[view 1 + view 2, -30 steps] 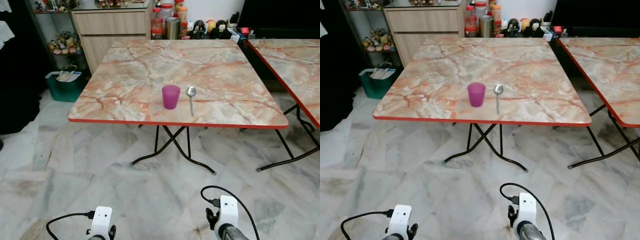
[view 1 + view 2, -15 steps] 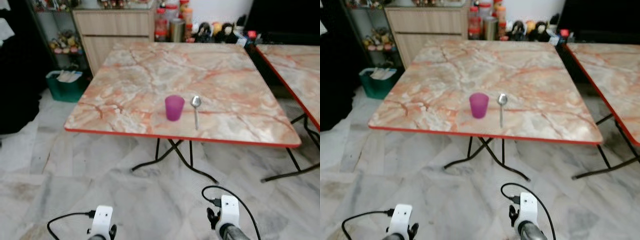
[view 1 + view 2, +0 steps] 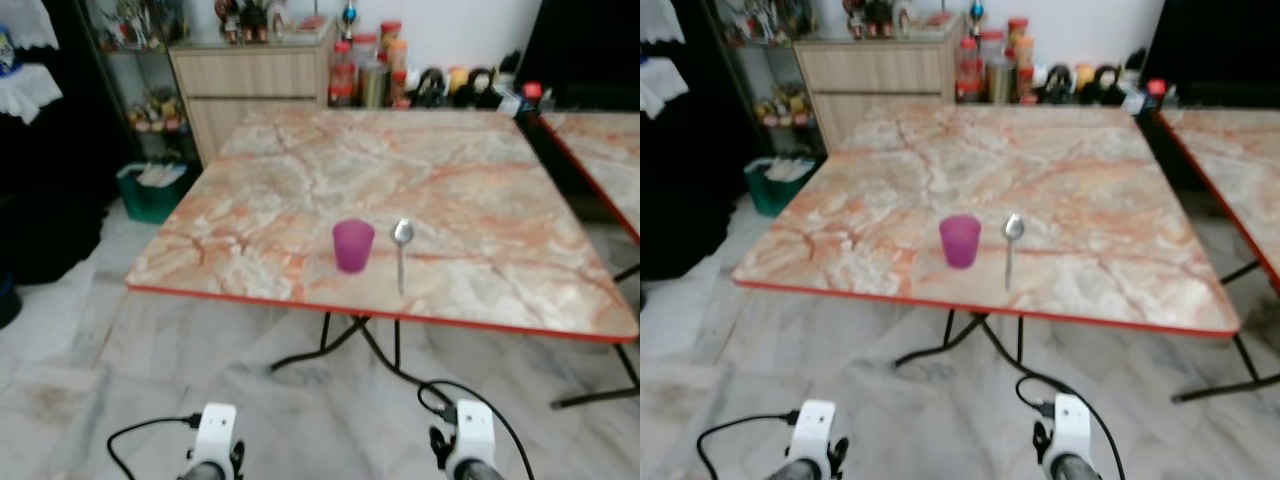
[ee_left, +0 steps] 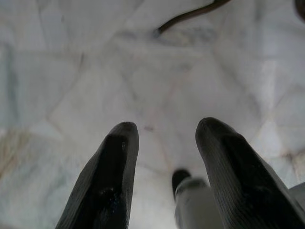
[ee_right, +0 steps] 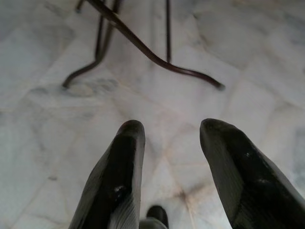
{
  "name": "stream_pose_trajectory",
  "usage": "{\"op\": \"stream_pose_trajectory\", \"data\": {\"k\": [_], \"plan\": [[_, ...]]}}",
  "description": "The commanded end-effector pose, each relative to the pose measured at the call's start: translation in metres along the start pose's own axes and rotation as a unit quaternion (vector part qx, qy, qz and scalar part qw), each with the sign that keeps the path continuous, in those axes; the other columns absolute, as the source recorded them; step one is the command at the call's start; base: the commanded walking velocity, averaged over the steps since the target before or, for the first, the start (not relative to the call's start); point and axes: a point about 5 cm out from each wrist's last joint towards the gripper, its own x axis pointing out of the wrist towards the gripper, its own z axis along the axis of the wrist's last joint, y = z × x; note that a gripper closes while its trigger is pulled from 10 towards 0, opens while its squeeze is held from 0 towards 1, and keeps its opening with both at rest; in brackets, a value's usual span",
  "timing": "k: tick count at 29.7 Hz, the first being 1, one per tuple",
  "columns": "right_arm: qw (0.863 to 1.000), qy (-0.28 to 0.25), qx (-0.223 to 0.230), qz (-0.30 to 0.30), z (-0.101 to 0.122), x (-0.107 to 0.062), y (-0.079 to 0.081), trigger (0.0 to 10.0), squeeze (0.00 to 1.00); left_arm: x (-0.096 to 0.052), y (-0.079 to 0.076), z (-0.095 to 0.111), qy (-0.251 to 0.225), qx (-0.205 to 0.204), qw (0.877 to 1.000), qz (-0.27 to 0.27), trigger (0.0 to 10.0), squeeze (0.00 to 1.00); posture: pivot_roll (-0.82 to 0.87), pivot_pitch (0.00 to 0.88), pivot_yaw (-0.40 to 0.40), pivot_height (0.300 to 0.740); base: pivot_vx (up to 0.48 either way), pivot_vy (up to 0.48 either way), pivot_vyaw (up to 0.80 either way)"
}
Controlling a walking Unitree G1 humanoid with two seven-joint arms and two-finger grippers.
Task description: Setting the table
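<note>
A purple cup (image 3: pixel 353 245) stands near the front edge of the marble-patterned table (image 3: pixel 300 190). A metal spoon (image 3: pixel 401 252) lies just to its right, handle toward me. Both arms hang low in front of the table, over the floor. My left gripper (image 4: pixel 164 129) is open, with nothing but floor tiles between its fingers. My right gripper (image 5: pixel 167 129) is open too, pointing at the floor near the table's black legs (image 5: pixel 143 45).
A second marble table (image 3: pixel 600 150) stands at the right. A wooden cabinet (image 3: pixel 255 85) with jars and bottles (image 3: pixel 375 70) lines the back wall. A green bin (image 3: pixel 155 190) sits on the floor at the left, beside dark shelving.
The whole view has shifted and the table looks nearer: the camera has moved forward. Cup and spoon stay where they were. Both arms still hang low.
</note>
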Motion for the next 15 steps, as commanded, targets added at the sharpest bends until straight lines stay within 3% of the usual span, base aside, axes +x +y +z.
{"op": "stream_pose_trajectory", "data": {"k": [1,8,15], "plan": [[1.000,0.004,0.001,0.003,-0.0032,-0.0005,0.0027,10.0,0.00,-0.0026,0.0006,-0.0107,0.019,-0.004,1.000,0.001,10.0,0.00,0.00,0.000,0.001,0.701,0.000,0.000,0.00],[1.000,-0.014,-0.007,0.014,-0.0005,-0.0010,0.0039,10.0,0.00,-0.0032,0.0004,-0.0128,0.022,-0.004,1.000,0.001,10.0,0.00,-0.01,0.000,0.009,0.701,0.000,0.000,0.00],[0.994,-0.075,-0.069,0.043,0.0015,-0.0071,0.0034,10.0,0.00,-0.0033,-0.0003,-0.0125,0.019,-0.004,1.000,0.001,10.0,0.00,-0.02,0.000,0.005,0.701,0.000,0.000,0.00]]}}
